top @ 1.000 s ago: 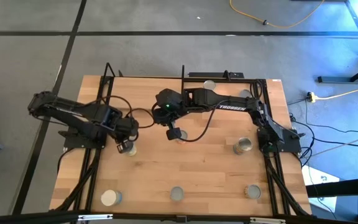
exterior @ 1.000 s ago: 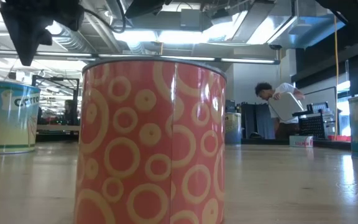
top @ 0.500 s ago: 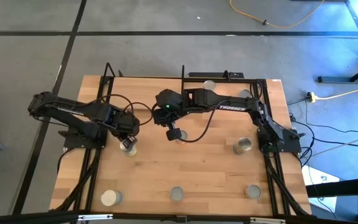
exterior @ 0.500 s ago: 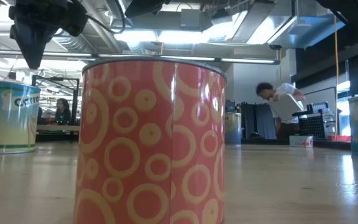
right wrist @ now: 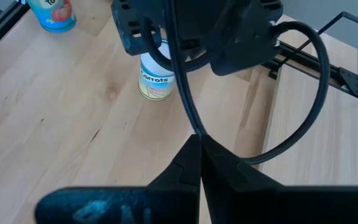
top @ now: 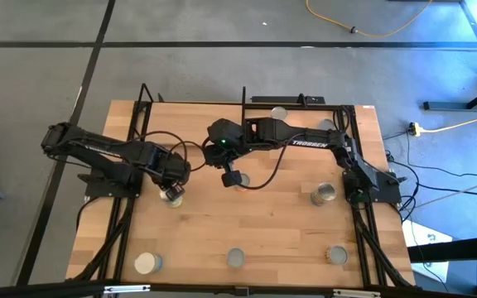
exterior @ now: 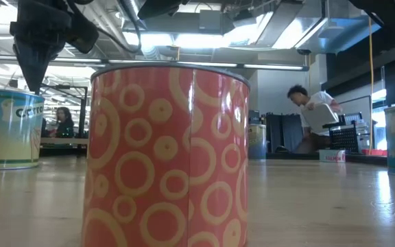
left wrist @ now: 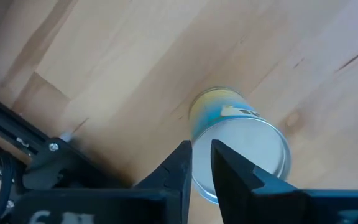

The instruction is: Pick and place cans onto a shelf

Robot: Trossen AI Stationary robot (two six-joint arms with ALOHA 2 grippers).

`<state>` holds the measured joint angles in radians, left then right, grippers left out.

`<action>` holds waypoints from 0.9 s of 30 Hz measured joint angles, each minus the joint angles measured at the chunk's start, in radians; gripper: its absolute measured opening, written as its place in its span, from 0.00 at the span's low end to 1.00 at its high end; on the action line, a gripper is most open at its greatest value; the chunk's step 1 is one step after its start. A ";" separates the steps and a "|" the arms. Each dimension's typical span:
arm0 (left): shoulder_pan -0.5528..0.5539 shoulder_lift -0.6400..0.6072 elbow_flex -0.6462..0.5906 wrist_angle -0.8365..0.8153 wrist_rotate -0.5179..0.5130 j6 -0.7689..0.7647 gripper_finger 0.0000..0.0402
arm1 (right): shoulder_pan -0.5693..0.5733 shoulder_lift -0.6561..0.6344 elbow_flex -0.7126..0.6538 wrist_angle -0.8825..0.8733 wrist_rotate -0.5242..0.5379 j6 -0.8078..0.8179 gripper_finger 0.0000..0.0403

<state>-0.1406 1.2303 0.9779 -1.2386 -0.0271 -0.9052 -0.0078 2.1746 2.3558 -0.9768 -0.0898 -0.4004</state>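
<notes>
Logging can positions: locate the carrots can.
In the high view, the carrots can stands left of centre on the table, directly below the left end effector.

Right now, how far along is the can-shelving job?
Nothing looks done: no can shows on the shelf. In hand: the left gripper hangs right over the carrots can, which stands on the table, not lifted. The right gripper is shut and empty mid-table. Left: that can plus the others, including the near-left can, near-middle can, near-right can and right-side can.

2 matte black jointed arms with looping black cables; right arm [top: 305,139] bears white "TROSSEN" lettering
</notes>
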 joint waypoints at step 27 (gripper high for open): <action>0.000 0.001 0.000 -0.001 0.028 0.075 0.13 | 0.000 0.000 0.000 0.000 0.000 -0.001 0.02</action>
<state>-0.1405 1.2308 0.9775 -1.2397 0.0013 -0.8303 -0.0079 2.1742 2.3562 -0.9768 -0.0895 -0.4011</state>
